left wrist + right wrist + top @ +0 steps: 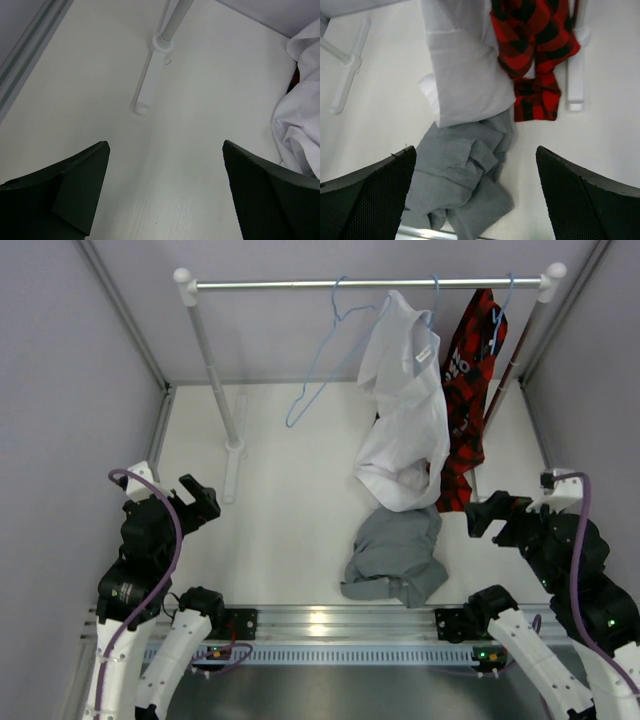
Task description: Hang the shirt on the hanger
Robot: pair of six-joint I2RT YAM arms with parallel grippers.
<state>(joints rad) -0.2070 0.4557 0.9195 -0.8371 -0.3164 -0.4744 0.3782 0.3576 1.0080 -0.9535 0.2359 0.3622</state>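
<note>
Grey shirt (395,555) lies crumpled on the worktop (290,500), close to the near edge and right of centre. It is bunched in a heap, not spread, and we cannot pick out the collar or the shoulders in these views. Its far side touches the hem of the white shirt (405,410), which hangs down far enough to drape onto it.

Hanger (318,365) hangs bare by its hook from the rail (270,284) along the far edge, left of the white shirt and tilted, with one corner low. The red checked shirt (465,390) hangs at the rail's right end. We judge the bare hanger to be the free slot for the grey shirt.

Left gripper (195,502) sits near the left edge, jaws wide apart and holding nothing. Its wrist view shows only bare worktop and the foot of the rack post (150,75) between the fingers. Right gripper (490,512) sits near the right edge, just beside the grey shirt, jaws spread and empty. Its wrist view frames the heap.

Judgement: the task has not started. The right arm is the better placed to reach the cloth and the left to reach the hanger. Risk: catching the white hem along with the grey fabric.
</note>
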